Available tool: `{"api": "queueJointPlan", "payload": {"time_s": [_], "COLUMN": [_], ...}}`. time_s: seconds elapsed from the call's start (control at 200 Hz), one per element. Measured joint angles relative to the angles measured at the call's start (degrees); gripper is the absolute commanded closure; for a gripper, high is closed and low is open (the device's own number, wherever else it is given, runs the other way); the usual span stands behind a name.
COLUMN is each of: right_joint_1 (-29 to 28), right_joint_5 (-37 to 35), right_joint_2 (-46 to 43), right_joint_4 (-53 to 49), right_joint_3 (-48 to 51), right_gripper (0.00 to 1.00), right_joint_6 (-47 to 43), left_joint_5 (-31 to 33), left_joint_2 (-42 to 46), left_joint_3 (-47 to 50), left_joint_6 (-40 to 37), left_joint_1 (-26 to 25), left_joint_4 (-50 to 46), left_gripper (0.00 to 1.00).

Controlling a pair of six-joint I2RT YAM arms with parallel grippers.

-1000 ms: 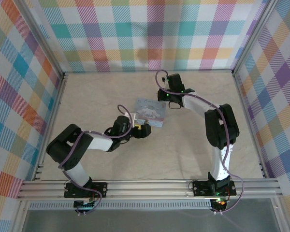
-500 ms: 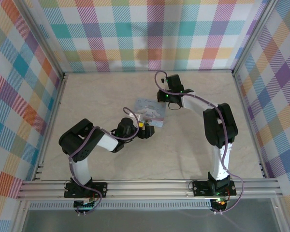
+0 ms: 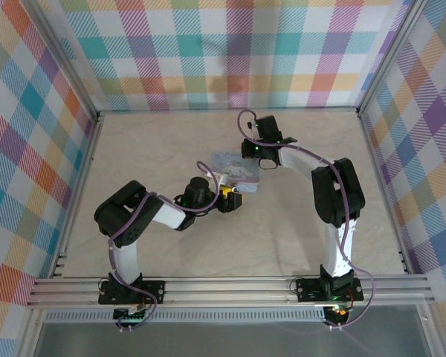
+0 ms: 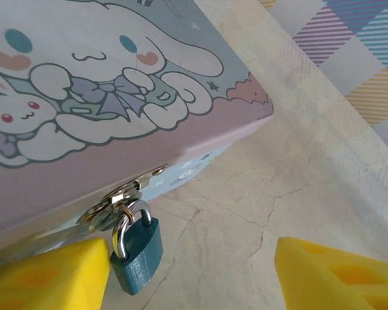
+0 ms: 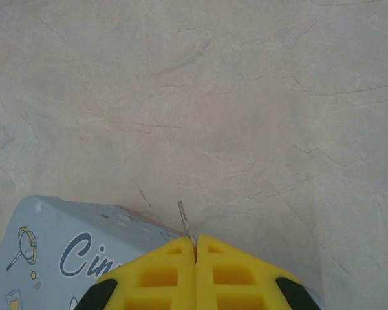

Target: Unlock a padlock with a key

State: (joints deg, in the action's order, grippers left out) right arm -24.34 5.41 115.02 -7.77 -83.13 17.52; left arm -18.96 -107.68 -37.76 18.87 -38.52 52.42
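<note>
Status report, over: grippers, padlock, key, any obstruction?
Left gripper open, straddling the padlock. Padlock hangs closed on the tin by its hasp. Right gripper shut on the key, tip poking out. Tin sits between key and padlock.

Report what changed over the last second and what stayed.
The left arm swung right, carrying the left pincer up to the cartoon tin's near corner, its fingers now straddling the padlock hanging there. The tin seems to have shifted slightly. The right pincer stayed at the tin's far edge, shut on the key.
</note>
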Motion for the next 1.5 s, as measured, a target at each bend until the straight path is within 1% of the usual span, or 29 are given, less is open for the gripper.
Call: {"api": "queueJointPlan", "payload": {"time_s": [0.025, 0.05, 0.165, 0.23, 0.29, 0.385, 0.535, 0.635, 0.78, 0.94, 1.1, 1.31, 1.505], "right_joint_1": [0.00, 0.00, 0.00, 0.00, 0.00, 0.00, 0.00, 0.07, 0.28, 0.31, 0.31, 0.33, 0.92], "right_joint_5": [0.00, 0.00, 0.02, 0.02, 0.04, 0.13, 0.20, 0.20, 0.17, 0.20, 0.09, -2.19, -6.25], "right_joint_2": [0.02, 0.00, 0.00, 0.00, 0.00, 0.00, 0.00, 0.00, 0.00, 0.00, 0.00, -1.22, -7.10], "right_joint_4": [0.04, 0.15, 0.37, 0.39, 0.44, 0.48, 1.03, 1.22, 1.46, 1.49, 1.03, -0.98, -1.77], "right_joint_3": [0.04, 0.13, 0.37, 0.44, 0.57, 0.68, 0.90, 0.96, 0.96, 0.96, 0.96, 0.90, 1.46], "right_gripper": [1.00, 1.00, 1.00, 1.00, 1.00, 1.00, 1.00, 1.00, 1.00, 1.00, 1.00, 1.00, 1.00], "right_joint_6": [0.00, 0.00, 0.00, 0.00, 0.02, 0.02, 0.04, 0.04, 0.13, 0.20, 0.17, 0.13, 0.28], "left_joint_5": [-0.22, -0.57, -2.21, -2.93, -3.06, -2.91, -2.36, -0.59, -0.26, -1.16, -2.49, -2.62, -2.62], "left_joint_2": [-0.22, -0.46, -1.77, -2.40, -2.71, -3.08, -3.74, -4.37, -5.62, -6.51, -6.60, -6.60, -6.60], "left_joint_3": [0.00, -0.04, -0.68, -1.09, -1.27, -1.44, -1.75, -2.21, -2.82, -2.89, -2.80, -2.67, -2.67], "left_joint_6": [0.17, 0.44, 1.29, 1.79, 2.45, 3.26, 5.05, 5.77, 6.47, 7.43, 8.15, 8.15, 8.15], "left_joint_1": [0.00, 0.00, 0.00, 0.00, -0.02, -0.04, -0.17, -0.79, -1.01, -1.01, -1.07, -1.11, -1.11], "left_joint_4": [0.24, 0.33, 0.26, 0.28, 0.31, 0.66, 2.05, 2.93, 4.68, 6.27, 6.47, 6.80, 6.82], "left_gripper": [0.34, 0.36, 0.37, 0.35, 0.31, 0.28, 0.26, 0.26, 0.28, 0.35, 0.33, 0.30, 0.30]}}
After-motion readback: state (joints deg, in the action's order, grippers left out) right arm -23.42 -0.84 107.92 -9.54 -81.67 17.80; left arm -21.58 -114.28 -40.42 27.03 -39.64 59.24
